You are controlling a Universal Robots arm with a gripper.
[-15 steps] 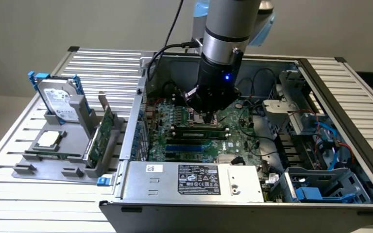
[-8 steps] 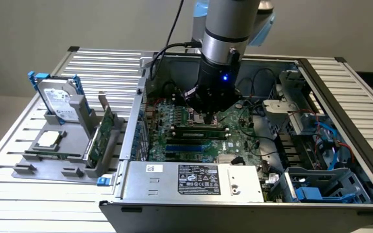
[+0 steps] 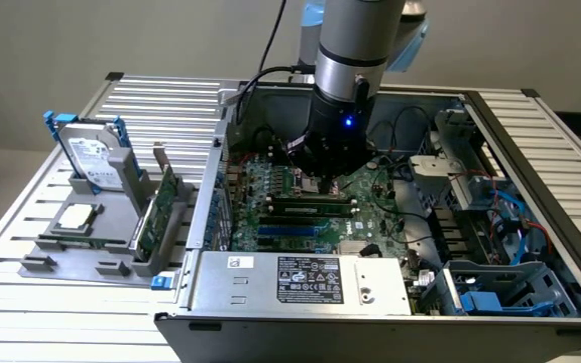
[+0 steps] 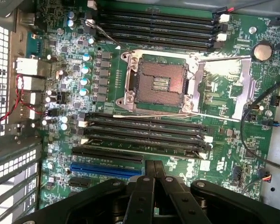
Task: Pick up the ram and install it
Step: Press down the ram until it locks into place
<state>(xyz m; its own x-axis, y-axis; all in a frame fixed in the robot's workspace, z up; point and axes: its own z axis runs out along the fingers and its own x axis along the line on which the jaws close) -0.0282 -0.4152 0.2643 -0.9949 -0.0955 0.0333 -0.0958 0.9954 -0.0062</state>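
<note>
Ram (image 3: 311, 202), thin green stick between long black slots (image 4: 144, 122), black claw (image 4: 154, 164) closed

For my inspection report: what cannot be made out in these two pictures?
- Exterior view: the tool's tips show, but contact with the motherboard is unclear.
- Wrist view: the shut tool covers the board beside the blue slot.
- Exterior view: the power supply label print is too small.
- Both views: whether the ram sits in a black slot is unclear.
</note>
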